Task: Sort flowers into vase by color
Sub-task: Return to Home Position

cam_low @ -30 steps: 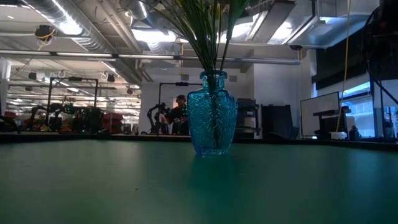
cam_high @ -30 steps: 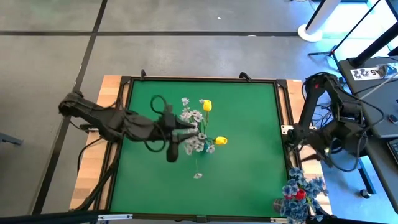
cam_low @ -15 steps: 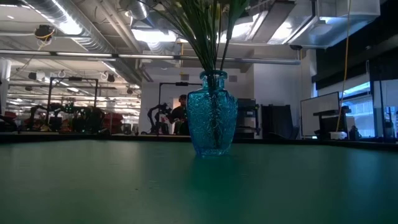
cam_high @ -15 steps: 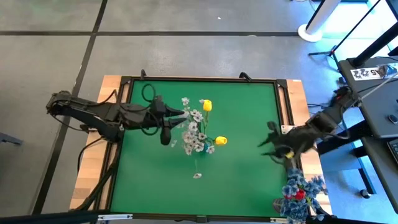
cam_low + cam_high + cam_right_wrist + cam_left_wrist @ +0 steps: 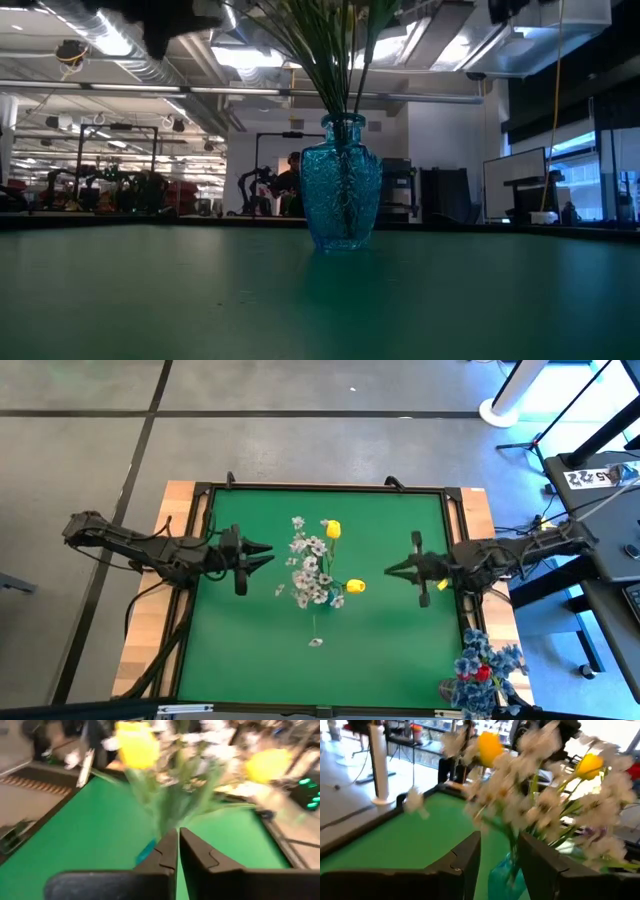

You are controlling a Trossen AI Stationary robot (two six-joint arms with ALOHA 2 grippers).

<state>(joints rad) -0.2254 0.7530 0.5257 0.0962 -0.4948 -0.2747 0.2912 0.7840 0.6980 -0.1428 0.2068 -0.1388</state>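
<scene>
A blue glass vase stands mid-table, holding white sprigs and two yellow buds on green stems. My left gripper hovers left of the bouquet, pointing at it, open and holding nothing; in its wrist view the flowers fill the space beyond the fingers. My right gripper hovers right of the bouquet, pointing at it, shut on nothing. Blue flowers with a red bud stand beyond the table's near right corner.
A small white blossom hangs on its stem over the green mat near the vase's front. A raised dark frame borders the mat. Beyond the table are a desk with equipment and a person far behind the vase.
My left gripper has drawn back from the bouquet toward the table's left edge, staying open. My right arm has swung in from the right edge over the mat toward the vase, and its fingers have shut. The vase and flowers have stayed put.
</scene>
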